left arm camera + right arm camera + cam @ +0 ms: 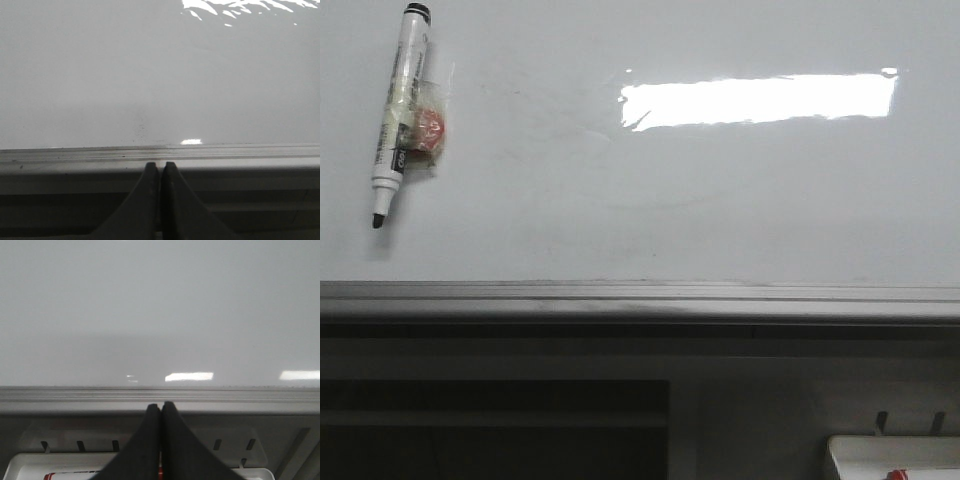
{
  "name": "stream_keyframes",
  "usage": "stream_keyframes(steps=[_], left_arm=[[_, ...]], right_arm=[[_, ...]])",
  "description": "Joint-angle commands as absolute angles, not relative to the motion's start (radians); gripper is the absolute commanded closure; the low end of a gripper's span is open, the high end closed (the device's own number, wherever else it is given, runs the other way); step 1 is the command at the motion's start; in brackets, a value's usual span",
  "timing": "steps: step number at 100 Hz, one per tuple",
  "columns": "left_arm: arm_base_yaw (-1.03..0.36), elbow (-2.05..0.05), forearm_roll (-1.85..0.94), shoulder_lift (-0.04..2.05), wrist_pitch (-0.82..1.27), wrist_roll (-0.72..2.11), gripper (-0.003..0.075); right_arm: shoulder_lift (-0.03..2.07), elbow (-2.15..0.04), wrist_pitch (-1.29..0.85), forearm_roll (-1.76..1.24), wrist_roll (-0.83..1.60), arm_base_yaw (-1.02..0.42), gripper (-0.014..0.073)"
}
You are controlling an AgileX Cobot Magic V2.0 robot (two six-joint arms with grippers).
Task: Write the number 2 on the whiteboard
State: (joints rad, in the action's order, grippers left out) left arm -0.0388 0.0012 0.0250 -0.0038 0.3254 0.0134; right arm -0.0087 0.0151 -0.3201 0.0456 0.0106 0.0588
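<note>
The glossy whiteboard (650,200) fills the front view, with a bright glare patch and a grey metal edge strip (640,298) along its near side. No number 2 shows on it; only faint smudges. A black-tipped marker (397,110) lies uncapped at the board's far left, across a small clear wrapper with something red inside (428,130). My left gripper (160,165) is shut and empty, just short of the edge strip (160,152), facing the whiteboard (150,75). My right gripper (160,406) is also shut and empty, at the strip (160,394) before the whiteboard (160,310). Neither gripper shows in the front view.
A small white tray (895,455) holding a red item (898,474) sits below the board at the lower right; the tray (45,465) also appears under my right gripper. A dark recess (490,430) lies beneath the edge strip.
</note>
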Motion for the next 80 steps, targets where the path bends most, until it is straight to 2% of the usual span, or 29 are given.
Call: stream_keyframes(steps=[1, 80], left_arm=[[-0.038, 0.013, 0.018, -0.030, 0.253, 0.013, 0.0741], [-0.038, 0.013, 0.009, -0.030, 0.212, 0.013, 0.0741]], right_arm=[[-0.030, 0.039, -0.294, 0.040, 0.009, 0.064, 0.0665], [-0.030, 0.039, -0.292, 0.040, 0.009, 0.064, 0.0665]])
